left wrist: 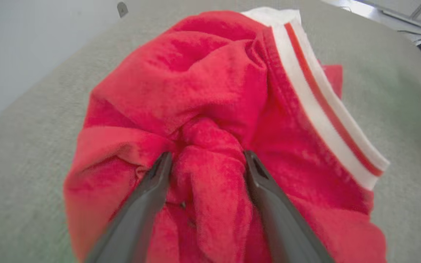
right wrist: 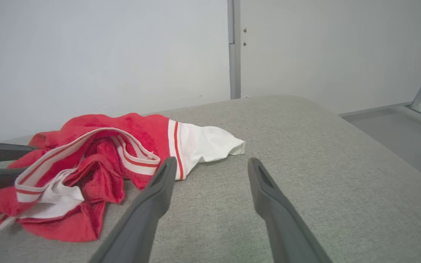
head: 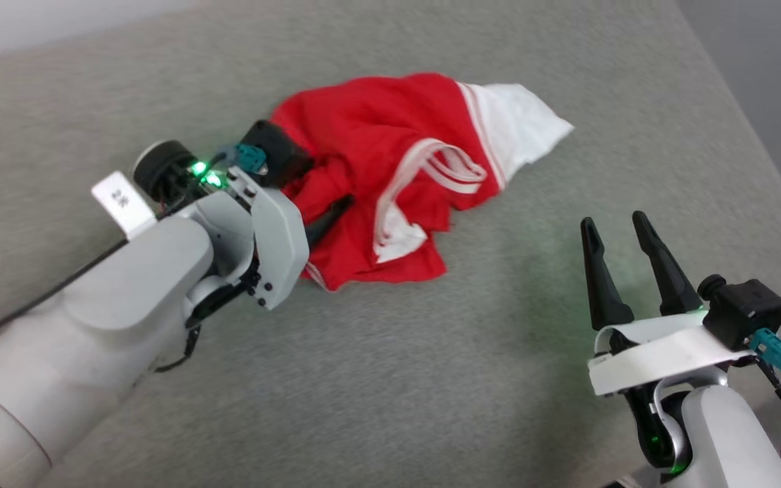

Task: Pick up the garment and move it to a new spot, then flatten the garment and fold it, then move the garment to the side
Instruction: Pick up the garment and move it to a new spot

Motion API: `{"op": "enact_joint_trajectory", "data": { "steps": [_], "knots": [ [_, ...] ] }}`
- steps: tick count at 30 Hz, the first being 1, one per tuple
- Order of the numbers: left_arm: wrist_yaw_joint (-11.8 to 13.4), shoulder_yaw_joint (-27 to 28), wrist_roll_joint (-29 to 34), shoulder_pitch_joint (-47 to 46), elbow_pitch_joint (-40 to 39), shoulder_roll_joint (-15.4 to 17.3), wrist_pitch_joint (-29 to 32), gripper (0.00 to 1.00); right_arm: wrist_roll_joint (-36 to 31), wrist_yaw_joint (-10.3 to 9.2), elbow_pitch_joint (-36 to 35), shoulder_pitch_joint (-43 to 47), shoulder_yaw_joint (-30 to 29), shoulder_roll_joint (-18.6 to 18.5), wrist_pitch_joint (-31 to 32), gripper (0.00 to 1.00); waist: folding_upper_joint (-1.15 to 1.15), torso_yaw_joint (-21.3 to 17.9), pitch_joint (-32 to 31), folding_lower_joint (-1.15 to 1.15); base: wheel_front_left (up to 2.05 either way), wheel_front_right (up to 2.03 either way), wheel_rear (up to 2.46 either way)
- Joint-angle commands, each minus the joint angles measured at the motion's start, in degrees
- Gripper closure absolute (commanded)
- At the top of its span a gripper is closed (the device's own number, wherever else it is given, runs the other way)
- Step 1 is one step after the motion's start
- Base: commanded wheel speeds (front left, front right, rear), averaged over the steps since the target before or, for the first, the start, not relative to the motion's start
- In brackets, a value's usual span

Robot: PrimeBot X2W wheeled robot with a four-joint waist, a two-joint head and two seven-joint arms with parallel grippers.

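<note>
You are looking at a crumpled bright red soft-cloth T-shirt (head: 363, 135) with white sleeves and striped ribbed trim. It is lying in a heap towards the far side of a grey coarse-woven padded surface (head: 499, 352). Your left gripper (left wrist: 207, 157) is straddling a bunched red ridge, with its dark tapered fingers spread apart. Your right gripper (head: 617, 227) is hovering at the near right, fingers parted, well apart from the cloth.

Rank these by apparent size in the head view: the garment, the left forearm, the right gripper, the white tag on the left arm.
1. left forearm, though it lies nearest the camera, which inflates it.
2. garment.
3. right gripper.
4. white tag, clearly the smallest.
</note>
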Motion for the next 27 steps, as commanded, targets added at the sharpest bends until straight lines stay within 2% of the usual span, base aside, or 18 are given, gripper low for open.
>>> {"op": "enact_joint_trajectory", "data": {
  "steps": [1, 9, 12, 16, 21, 26, 27],
  "knots": [
    [0.21, -0.04, -1.07, 1.17, -0.32, -0.35, -1.63, 0.0, -0.99, -0.08, 0.29, 1.37, -0.47, -0.05, -0.04, 0.0, 0.0, 7.59, -6.66, 0.0, 0.0, 0.0, 0.0],
    [0.24, 1.57, -4.84, 6.64, 0.52, -0.22, -12.55, 0.0, -6.21, -0.08, 1.12, 3.91, -3.49, -0.12, -0.04, 0.0, 0.0, 14.66, -11.2, 0.0, 0.0, 0.0, 0.0],
    [0.66, 3.66, -6.98, 11.15, 1.57, -0.93, -16.23, 0.0, -7.41, -0.08, 1.37, 5.06, -4.96, -0.95, -0.04, 0.0, 0.0, 17.16, -12.43, 0.0, 0.0, 0.0, 0.0],
    [1.25, 7.96, -8.52, 18.14, 2.52, -2.51, -17.87, 0.0, -8.43, -0.08, 1.57, 6.94, -6.96, -2.31, -0.04, 0.0, 0.0, 20.76, -14.08, 0.0, 0.0, 0.0, 0.0],
    [2.09, 20.92, -3.49, 28.94, -0.48, -4.5, -17.81, 0.0, -9.15, -0.08, 1.73, 9.34, -8.98, -4.07, -0.03, 0.0, 0.0, 24.87, -15.77, 0.0, 0.0, 0.0, 0.0],
    [3.88, 36.5, 5.14, 41.15, -3.73, -6.18, -17.83, 0.0, -9.39, -0.08, 1.79, 11.72, -10.45, -5.36, -0.03, 0.0, 0.0, 27.73, -17.4, 0.0, 0.0, 0.0, 0.0],
    [3.88, 36.5, 5.14, 41.15, -3.73, -6.18, -17.83, 0.0, -9.39, -0.08, 1.79, 11.72, -10.45, -5.36, -0.03, 0.0, 0.0, 27.73, -17.4, 0.0, 0.0, 0.0, 0.0]
  ]
}}
